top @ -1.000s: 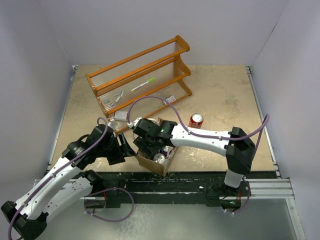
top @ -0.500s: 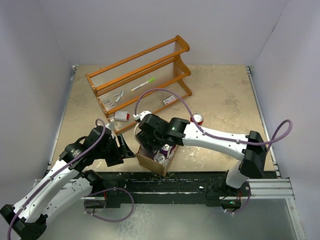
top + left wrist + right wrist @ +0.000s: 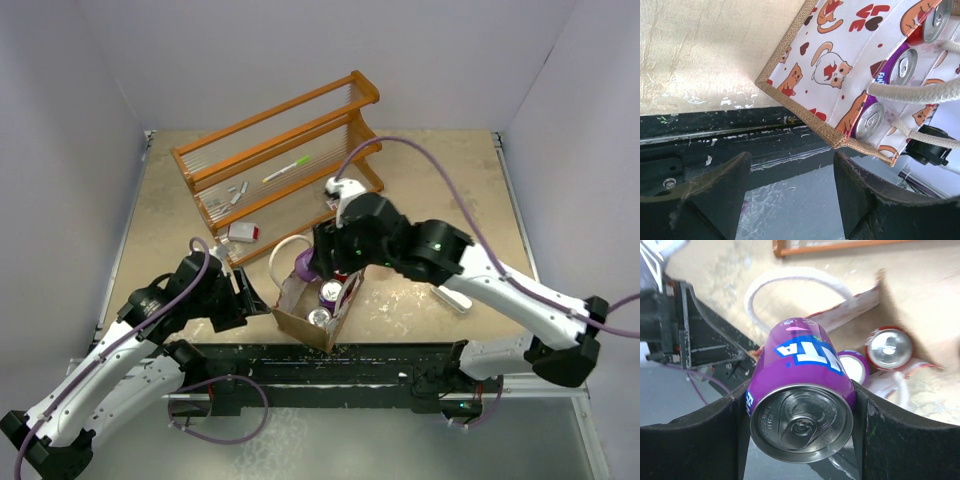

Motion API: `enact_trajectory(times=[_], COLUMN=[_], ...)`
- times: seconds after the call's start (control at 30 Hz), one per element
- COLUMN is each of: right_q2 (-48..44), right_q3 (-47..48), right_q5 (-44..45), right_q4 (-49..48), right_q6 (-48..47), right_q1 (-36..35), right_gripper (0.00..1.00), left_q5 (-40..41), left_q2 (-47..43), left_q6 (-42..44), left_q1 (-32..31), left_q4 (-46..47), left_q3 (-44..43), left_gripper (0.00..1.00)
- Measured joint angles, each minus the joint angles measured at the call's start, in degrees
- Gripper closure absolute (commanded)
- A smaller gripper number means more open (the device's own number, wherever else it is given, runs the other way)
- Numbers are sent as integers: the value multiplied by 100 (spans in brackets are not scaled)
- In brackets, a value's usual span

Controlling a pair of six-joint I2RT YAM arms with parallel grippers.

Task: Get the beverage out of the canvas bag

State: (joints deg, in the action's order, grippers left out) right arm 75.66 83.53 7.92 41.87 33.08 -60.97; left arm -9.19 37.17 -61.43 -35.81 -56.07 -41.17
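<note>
Lift-out step: right tool [image 3: 801,426] clenched on a purple Fanta can [image 3: 802,365], held just above the canvas bag [image 3: 296,322]; left tool [image 3: 790,197] released beside the bag's corner. Next, carry the can aside and set it upright on the bench [image 3: 440,190]

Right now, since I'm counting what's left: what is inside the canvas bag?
Three can tops show inside the canvas bag: a red can, a middle purple can and a corner purple can. Its walls partly hide their bodies and the floor.
</note>
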Motion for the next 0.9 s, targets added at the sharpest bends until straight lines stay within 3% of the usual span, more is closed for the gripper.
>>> enact_trajectory(times=[0.13, 0.3, 0.53, 0.67, 0.9], right_q2=[-588, -1207, -1296, -1130, -953], right_q3=[111, 125, -387, -1161, -2361], right_q5=[229, 1307, 2354, 2472, 2205], right_q4=[197, 621, 1161, 1176, 745], right_q6=[-79, -168, 269, 431, 479], right_q1=[424, 645, 1296, 1749, 1952], right_gripper=[99, 100, 100, 100, 99], left_q5=[57, 118, 153, 201, 216], left_q2=[0, 81, 431, 459, 621], left_q6=[-13, -57, -57, -57, -55], left_q1=[0, 0, 0, 0, 0], left_q4=[68, 190, 326, 350, 369], left_q3=[2, 2, -96, -149, -264], left_gripper=[27, 24, 20, 18, 17])
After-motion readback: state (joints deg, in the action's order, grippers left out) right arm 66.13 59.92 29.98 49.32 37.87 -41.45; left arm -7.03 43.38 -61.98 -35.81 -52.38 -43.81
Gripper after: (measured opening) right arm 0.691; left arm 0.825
